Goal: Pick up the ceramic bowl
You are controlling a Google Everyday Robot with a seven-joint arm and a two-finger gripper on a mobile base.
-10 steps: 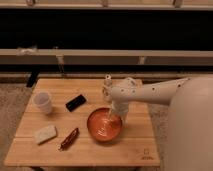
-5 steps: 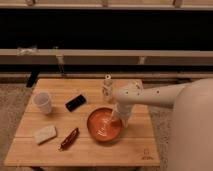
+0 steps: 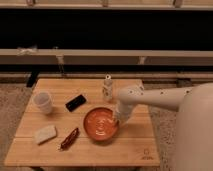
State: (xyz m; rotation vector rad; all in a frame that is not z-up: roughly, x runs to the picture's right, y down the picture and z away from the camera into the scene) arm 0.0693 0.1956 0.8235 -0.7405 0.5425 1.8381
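The ceramic bowl (image 3: 100,126) is round, shallow and orange-red, with a paler streaky inside. It sits on the wooden table (image 3: 85,150), right of centre. My gripper (image 3: 118,119) comes in from the right on the white arm and points down at the bowl's right rim. Its tip is at or just over the rim.
A small white cup (image 3: 43,102) stands at the table's left. A black flat object (image 3: 75,103) lies near the middle. A small white bottle (image 3: 107,89) stands behind the bowl. A pale sponge (image 3: 45,134) and a red-brown packet (image 3: 69,138) lie at the front left.
The arm has lowered slightly; the gripper has moved from over the bowl's right part down to its right rim. The bowl has shifted slightly left.
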